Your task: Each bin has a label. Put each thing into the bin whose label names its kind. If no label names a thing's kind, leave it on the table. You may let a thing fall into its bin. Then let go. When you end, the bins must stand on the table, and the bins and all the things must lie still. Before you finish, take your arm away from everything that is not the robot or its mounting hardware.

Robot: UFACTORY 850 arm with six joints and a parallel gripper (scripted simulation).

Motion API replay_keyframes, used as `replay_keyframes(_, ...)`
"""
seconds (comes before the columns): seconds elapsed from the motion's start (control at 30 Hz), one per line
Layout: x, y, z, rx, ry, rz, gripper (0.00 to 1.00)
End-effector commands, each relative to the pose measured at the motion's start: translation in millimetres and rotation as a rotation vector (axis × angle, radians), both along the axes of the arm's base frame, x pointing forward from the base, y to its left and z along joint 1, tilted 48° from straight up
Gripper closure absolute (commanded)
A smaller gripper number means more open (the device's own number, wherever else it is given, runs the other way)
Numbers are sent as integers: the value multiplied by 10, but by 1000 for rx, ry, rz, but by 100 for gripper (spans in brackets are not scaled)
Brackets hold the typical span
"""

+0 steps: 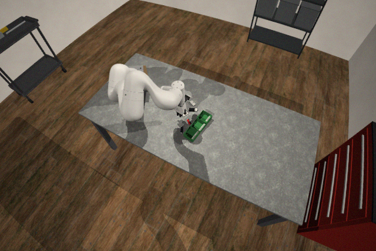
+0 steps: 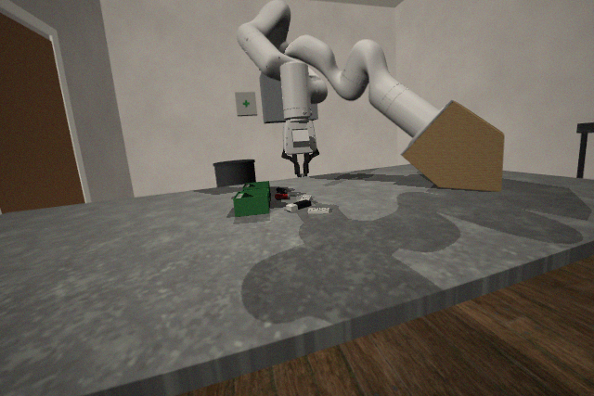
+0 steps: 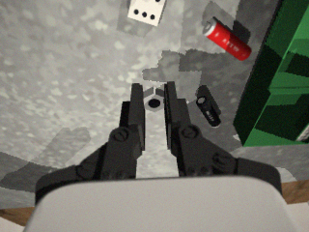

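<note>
My gripper (image 3: 154, 98) (image 2: 301, 172) (image 1: 181, 116) is shut on a small grey hex nut (image 3: 154, 102) and holds it above the table, left of the row of green bins (image 3: 256, 106) (image 1: 190, 135) (image 2: 250, 204). On the table below lie a red battery (image 3: 227, 39) (image 1: 188, 121) (image 2: 281, 195), a black battery (image 3: 209, 105) (image 1: 193, 109) close to the bins, and a white domino (image 3: 146, 11) (image 1: 192, 102) (image 2: 318, 210) farther off. The bin labels are too small to read.
The arm's tan wedge base (image 2: 456, 146) sits at the table's back corner. A dark round bucket (image 2: 234, 172) stands behind the table. A black shelf (image 1: 291, 8), a red tool cabinet (image 1: 343, 181) and a cart (image 1: 21, 56) stand on the floor around the grey table (image 1: 258, 151).
</note>
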State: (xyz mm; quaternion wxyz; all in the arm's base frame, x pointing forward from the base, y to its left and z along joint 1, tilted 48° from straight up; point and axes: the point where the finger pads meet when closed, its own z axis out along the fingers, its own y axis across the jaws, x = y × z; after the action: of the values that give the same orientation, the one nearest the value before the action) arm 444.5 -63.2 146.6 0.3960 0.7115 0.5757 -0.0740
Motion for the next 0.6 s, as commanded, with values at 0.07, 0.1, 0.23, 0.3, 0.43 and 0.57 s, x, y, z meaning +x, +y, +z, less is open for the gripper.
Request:
replay_keyframes(0.07,2,5,5,0,-1,0,100)
replay_keyframes(0.1,2,5,5,0,-1,0,100)
replay_keyframes(0.23,-12,31,32,0,-1,0,100)
replay_keyframes(0.3,-21,47,49,0,-1,0,100)
replay_keyframes(0.43,59,8,128,0,-1,0,100)
replay_keyframes(0.57,220,-72,288,0,-1,0,100)
